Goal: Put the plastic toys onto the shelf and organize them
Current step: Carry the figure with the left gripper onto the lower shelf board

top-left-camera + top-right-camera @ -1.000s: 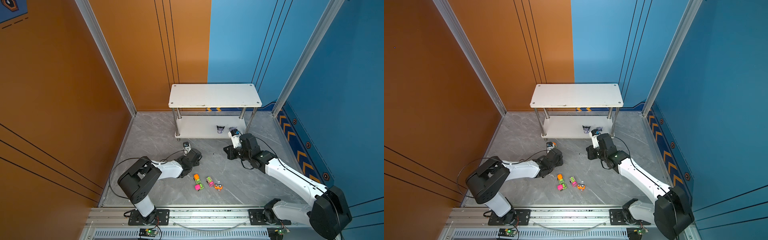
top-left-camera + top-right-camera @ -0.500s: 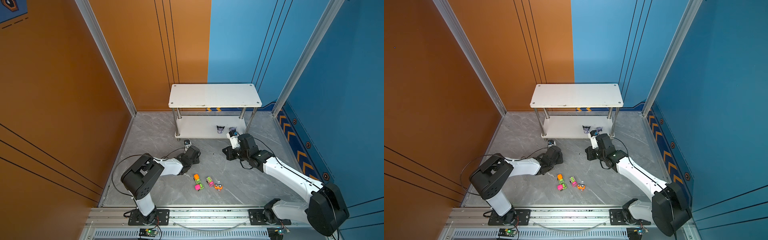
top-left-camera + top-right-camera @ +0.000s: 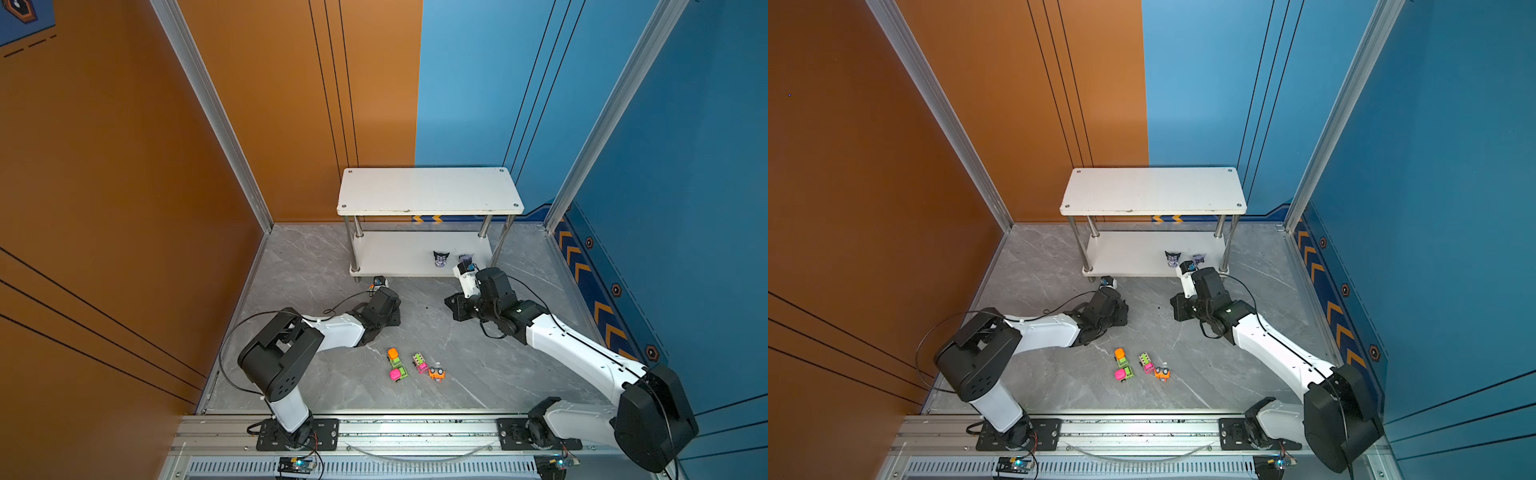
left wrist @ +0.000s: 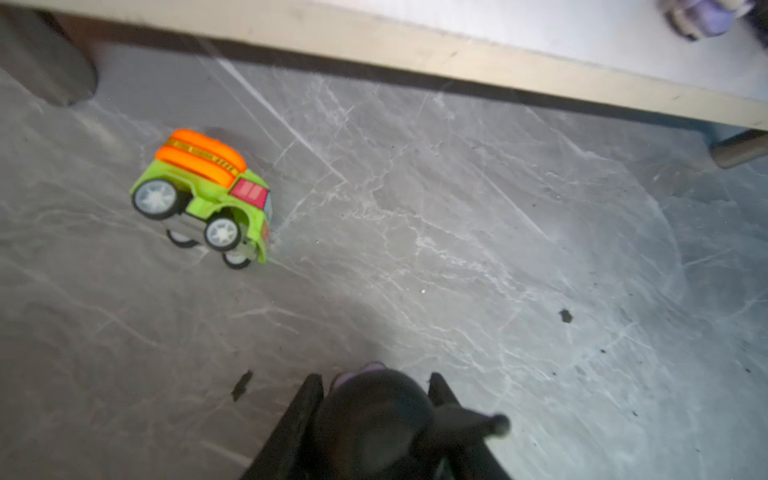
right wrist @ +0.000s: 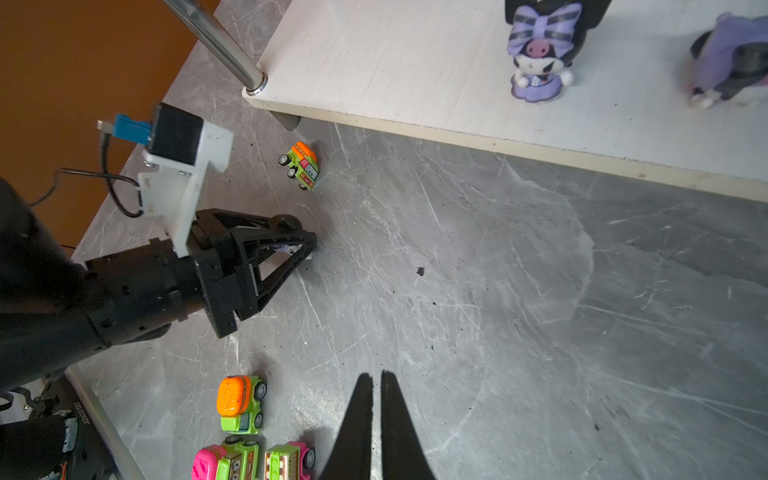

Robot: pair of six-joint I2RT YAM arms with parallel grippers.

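Left end effector [image 5: 307,246] grips a black-and-lilac figurine [image 4: 374,411] near the shelf [image 3: 428,191]; right end effector [image 5: 376,376] closed, empty. On the shelf's lower board sit two figurines [image 3: 441,258]; five cars [image 3: 398,374] lie on the surface [image 3: 478,374]

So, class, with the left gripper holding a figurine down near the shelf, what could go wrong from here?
1. The left gripper holds the figurine low over the floor; unless it rises, it may strike the lower board.
2. The green-and-orange car lies loose near the shelf foot; a sweep could knock it underneath.
3. The tipped figurine lies beside the upright figurine; a crowded placement might topple that too.
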